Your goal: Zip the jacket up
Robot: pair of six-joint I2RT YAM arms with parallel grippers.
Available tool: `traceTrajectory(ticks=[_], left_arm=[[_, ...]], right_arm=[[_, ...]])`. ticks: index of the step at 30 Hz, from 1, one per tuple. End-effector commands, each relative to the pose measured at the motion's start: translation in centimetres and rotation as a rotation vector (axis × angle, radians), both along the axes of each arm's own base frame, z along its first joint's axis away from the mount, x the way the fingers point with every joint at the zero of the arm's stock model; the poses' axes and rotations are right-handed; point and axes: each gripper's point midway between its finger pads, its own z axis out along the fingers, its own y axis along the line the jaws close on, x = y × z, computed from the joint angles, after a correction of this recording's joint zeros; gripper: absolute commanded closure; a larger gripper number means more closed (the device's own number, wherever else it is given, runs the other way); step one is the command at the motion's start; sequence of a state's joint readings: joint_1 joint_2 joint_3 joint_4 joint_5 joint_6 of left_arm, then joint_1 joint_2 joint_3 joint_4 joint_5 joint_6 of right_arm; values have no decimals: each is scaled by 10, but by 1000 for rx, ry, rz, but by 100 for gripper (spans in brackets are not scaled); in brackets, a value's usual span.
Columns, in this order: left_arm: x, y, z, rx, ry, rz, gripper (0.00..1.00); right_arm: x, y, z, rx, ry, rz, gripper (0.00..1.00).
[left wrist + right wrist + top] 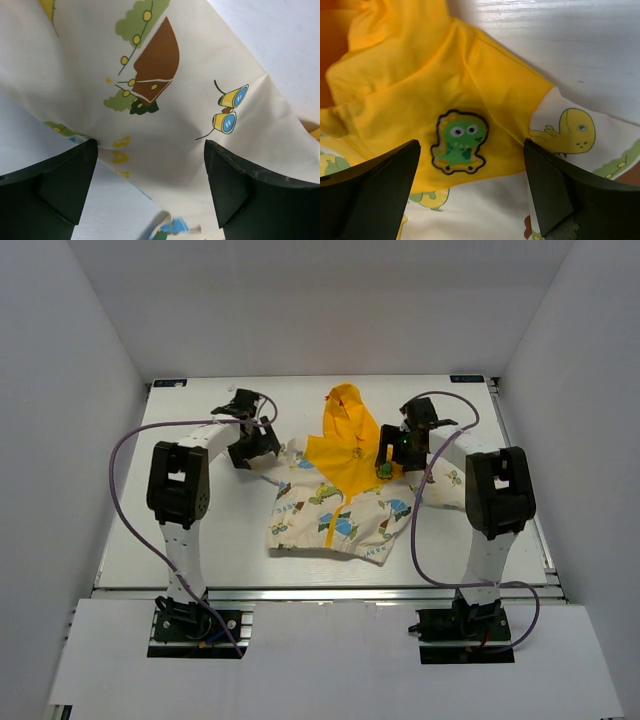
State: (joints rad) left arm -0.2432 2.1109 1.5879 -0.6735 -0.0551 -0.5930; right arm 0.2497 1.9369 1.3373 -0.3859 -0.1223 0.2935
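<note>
Left hand [150, 150] wide over cream jacket [335, 510] fabric — right hand [472, 150] wide over dinosaur patch [460, 142] — table [225, 540] beneath.

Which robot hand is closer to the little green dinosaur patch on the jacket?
Right. The right gripper is directly over the green dinosaur patch. The left gripper is away on the other side, over a cream sleeve.

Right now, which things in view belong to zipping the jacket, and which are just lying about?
Job:
jacket
yellow zipper
left hand, open over the cream fabric
right hand, open over the dinosaur patch

Just there:
table
white walls
purple cables
</note>
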Motion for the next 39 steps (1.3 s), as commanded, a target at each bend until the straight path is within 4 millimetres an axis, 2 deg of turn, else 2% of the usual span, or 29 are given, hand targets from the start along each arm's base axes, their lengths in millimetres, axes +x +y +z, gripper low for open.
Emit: traceTrajectory(ticks=[1,2,3,4,7,10,11,12,13,14,17,19,20,23,24,25,26,27,28,29,30,31,32,33,34,35,36,37,39], left_arm=[[-17,56,-36,-5,109,126,2],[-24,79,-42,32,135,178,2],[-31,91,-45,56,164,207,2],[-35,99,-48,70,177,225,2],[-43,122,-54,80,204,278,2],[-37,123,-54,82,185,279,2],[-35,124,-55,87,186,279,2],[-28,124,-52,87,175,280,2],[-32,123,-52,84,200,275,2],[-31,121,-51,72,204,268,2],[-27,113,-42,29,166,241,3],[-13,113,-11,21,97,239,3],[-9,115,14,24,57,241,3],[8,120,81,33,-87,257,2],[6,122,119,32,-159,263,2],[5,124,142,36,-208,271,2],[0,128,160,52,-245,290,2],[-10,131,173,59,-259,302,2],[-22,133,203,58,-321,315,2],[-33,135,209,67,-326,323,2],[-46,138,213,83,-315,340,2],[-60,140,230,82,-351,353,2],[-72,141,224,92,-331,351,2],[-80,142,225,96,-331,351,2],[-91,143,233,95,-351,356,2],[-101,144,228,105,-329,358,2],[-106,144,228,107,-332,357,2],[-113,145,236,108,-358,358,2],[-120,148,234,121,-362,364,2]], right_arm=[[16,-10,-6,-20,14,-77,11],[17,-15,-10,-35,28,-103,11],[19,-19,-13,-44,35,-120,11],[19,-26,-21,-54,55,-142,11],[26,-37,-27,-60,57,-177,11],[33,-38,-28,-66,54,-175,11],[40,-36,-23,-62,39,-170,11],[41,-36,-23,-63,40,-169,11],[43,-35,-21,-62,36,-159,11],[46,-31,-17,-43,24,-141,11],[56,-20,13,-3,-70,-65,11],[67,-17,55,-9,-182,-24,11],[72,-21,88,-24,-244,-30,11],[70,-34,137,-62,-347,-65,11],[61,-40,162,-69,-400,-90,11],[55,-47,174,-72,-418,-146,11],[49,-57,181,-95,-434,-191,11],[34,-62,205,-85,-479,-213,11],[20,-68,198,-100,-460,-236,11],[11,-77,200,-114,-456,-292,11],[-8,-83,214,-113,-481,-308,11],[-22,-89,202,-132,-451,-318,11],[-32,-95,201,-141,-446,-354,11],[-46,-101,212,-133,-480,-378,11],[-58,-106,200,-149,-461,-392,11],[-64,-107,199,-145,-469,-393,11],[-74,-108,210,-129,-512,-395,11],[-79,-108,213,-117,-531,-395,11],[-89,-108,217,-94,-558,-390,10]])
